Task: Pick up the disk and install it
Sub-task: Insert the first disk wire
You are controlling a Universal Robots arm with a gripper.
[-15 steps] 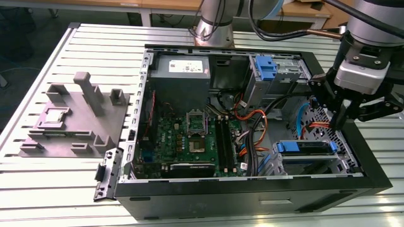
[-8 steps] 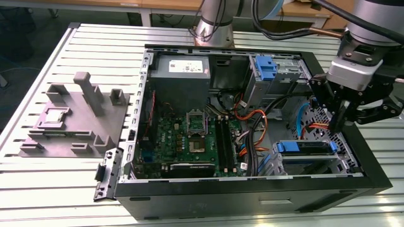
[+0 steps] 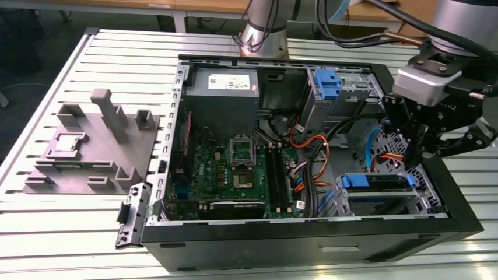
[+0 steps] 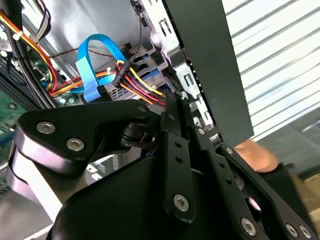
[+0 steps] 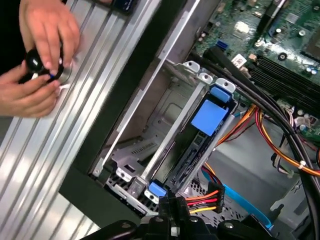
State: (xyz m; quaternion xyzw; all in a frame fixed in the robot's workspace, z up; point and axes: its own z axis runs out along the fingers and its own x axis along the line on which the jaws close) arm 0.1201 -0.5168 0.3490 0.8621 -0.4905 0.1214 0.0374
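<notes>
The disk (image 3: 374,182) stands on edge in the silver drive cage at the case's near corner on the exterior view's right, with its blue carrier tabs showing. In the first wrist view the disk (image 5: 207,117) lies between the cage rails, a blue tab at each end. My gripper (image 3: 412,149) hangs over that side wall of the case, just above and beyond the disk. In both wrist views the fingers nearly meet, and the gripper (image 4: 172,102) (image 5: 169,202) is almost shut at a red, yellow and black power cable bundle (image 4: 142,82). I cannot tell if it pinches the wires.
The open case holds a green motherboard (image 3: 233,169), a grey power supply (image 3: 224,81) and an upright blue bracket (image 3: 328,81) on the rear bay. A light blue data cable (image 4: 100,47) loops nearby. A grey fixture (image 3: 93,146) sits on the slatted table. A person's hands (image 5: 42,55) hold a black knob.
</notes>
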